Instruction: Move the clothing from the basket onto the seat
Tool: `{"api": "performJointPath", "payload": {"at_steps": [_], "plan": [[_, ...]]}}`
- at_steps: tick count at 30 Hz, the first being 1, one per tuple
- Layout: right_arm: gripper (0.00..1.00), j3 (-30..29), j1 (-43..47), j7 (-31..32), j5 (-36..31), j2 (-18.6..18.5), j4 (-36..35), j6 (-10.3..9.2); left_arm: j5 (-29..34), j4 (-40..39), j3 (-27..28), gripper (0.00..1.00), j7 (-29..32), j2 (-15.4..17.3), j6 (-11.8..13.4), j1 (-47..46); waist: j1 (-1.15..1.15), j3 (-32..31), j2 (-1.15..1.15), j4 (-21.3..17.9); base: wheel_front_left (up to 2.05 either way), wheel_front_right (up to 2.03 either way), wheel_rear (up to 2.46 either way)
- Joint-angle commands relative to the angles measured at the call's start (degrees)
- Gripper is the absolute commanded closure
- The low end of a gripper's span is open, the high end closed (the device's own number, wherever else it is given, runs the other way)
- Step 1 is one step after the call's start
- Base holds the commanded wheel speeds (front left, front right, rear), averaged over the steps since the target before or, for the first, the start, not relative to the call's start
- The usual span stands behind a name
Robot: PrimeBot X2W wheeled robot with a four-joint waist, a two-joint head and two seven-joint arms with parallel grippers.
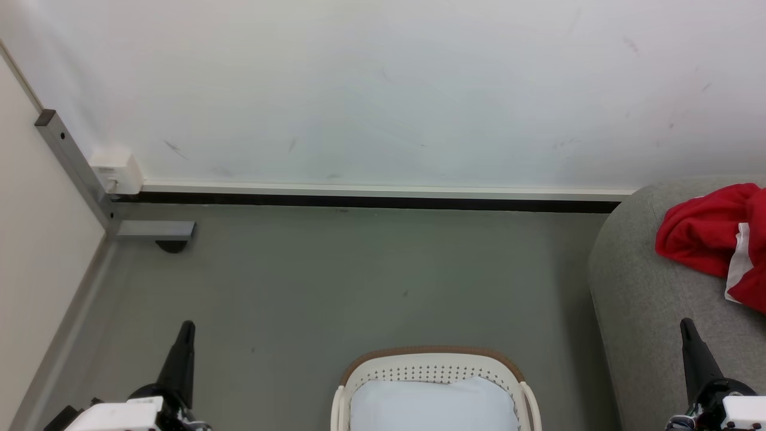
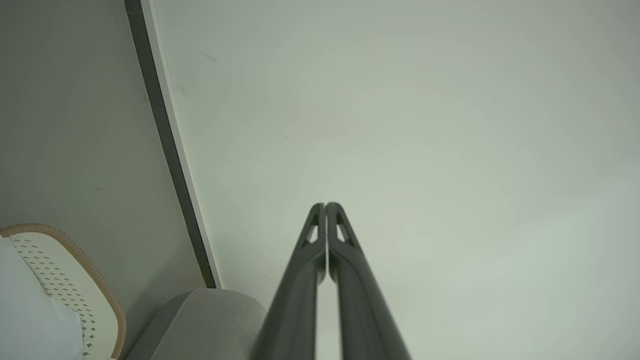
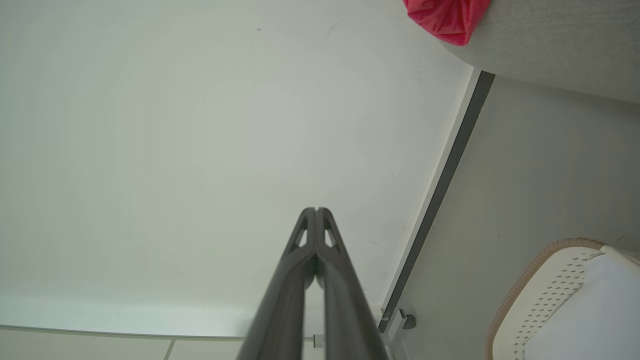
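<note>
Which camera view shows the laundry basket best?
The head view: the laundry basket sits centred, with brown rim, perforated far wall and both sides, though the bottom edge cuts it. The left wrist view catches one corner of the laundry basket, the right wrist view another corner.

A bare room corner, half living space, half test bay.
A scuffed white wall (image 1: 383, 90) meets a plain grey floor (image 1: 359, 281) along a dark skirting strip (image 1: 371, 202). A metal post (image 1: 72, 167) with a small white box (image 1: 116, 170) edges a pale side panel (image 1: 36, 251). The homely touches are a grey upholstered seat (image 1: 646, 287) with red clothing (image 1: 700, 236) on it and a laundry basket (image 1: 431, 372) on the floor.
</note>
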Motion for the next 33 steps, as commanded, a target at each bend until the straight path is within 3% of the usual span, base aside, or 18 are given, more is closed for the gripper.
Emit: {"api": "performJointPath", "payload": {"at_steps": [1,33], "plan": [[1.0,-0.26,-0.71,0.0,-0.44,0.05,-0.12,-0.12,-0.79,-0.2,0.11,1.0,0.21,0.13,-0.33,-0.47,0.0,0.0,0.0,0.0,0.0,0.0,0.0],[1.0,-0.38,-0.73,0.12,-0.54,0.12,-0.11,-0.12,-0.8,-0.19,0.1,1.0,0.21,0.13,-0.33,-0.47,0.0,0.0,0.0,0.0,0.0,0.0,0.0]]}}
